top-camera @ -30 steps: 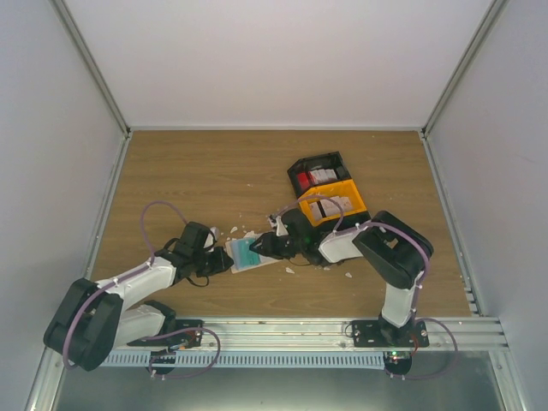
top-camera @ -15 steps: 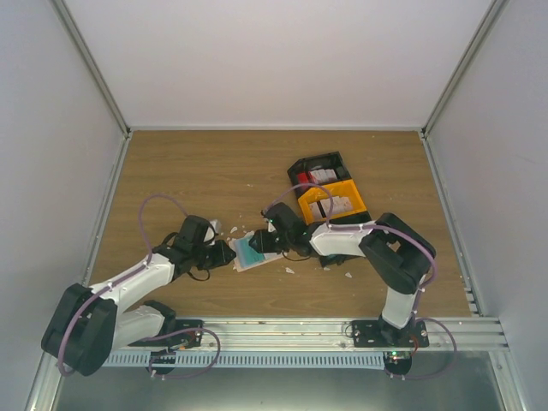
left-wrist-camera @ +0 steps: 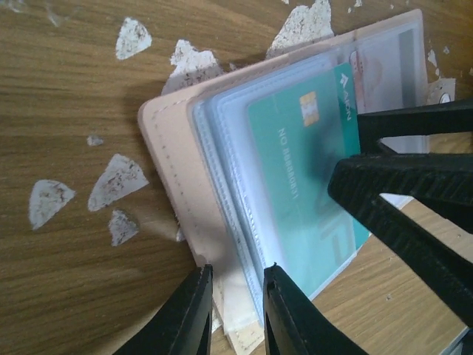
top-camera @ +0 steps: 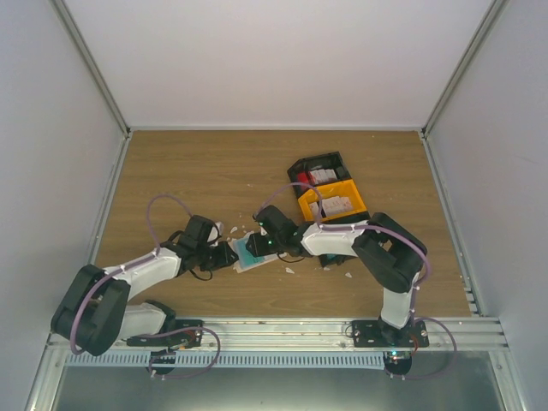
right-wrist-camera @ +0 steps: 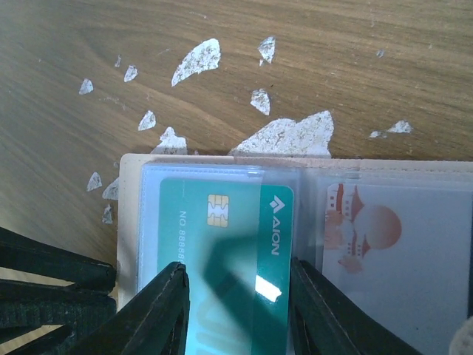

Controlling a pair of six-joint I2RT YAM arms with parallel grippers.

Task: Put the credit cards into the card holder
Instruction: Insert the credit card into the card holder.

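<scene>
Lying open on the brown wooden worktop (top-camera: 214, 171) between the two arms, the flat beige folding card holder (left-wrist-camera: 174, 170) has its clear plastic sleeves turned upward. The thin teal plastic card (right-wrist-camera: 222, 251) with a gold chip is for the greater part under one sleeve, with a strip along one edge uncovered. In the next sleeve sits a pale card with a reddish-orange print (right-wrist-camera: 369, 229), so I judge that one card is stored, one is nearly stored, and more wait. The black plastic bin (top-camera: 321, 171) and the yellow plastic bin (top-camera: 336, 205) behind hold small red and white things, probably cards. The right end effector (right-wrist-camera: 238, 270) has its fingers about half apart on both long sides of the teal card; whether they press it or only guide it I cannot tell. The left end effector (left-wrist-camera: 236, 277) is almost closed, with the lower edge of the holder's sleeves in the narrow gap, but a firm grip I cannot confirm. Only the top view shows the bins and both arms together. The right wrist view shows the pale card's print clearly, and the left wrist view shows the right fingers above the teal card. White crumbly scraps (right-wrist-camera: 284, 137) lie around the holder.
</scene>
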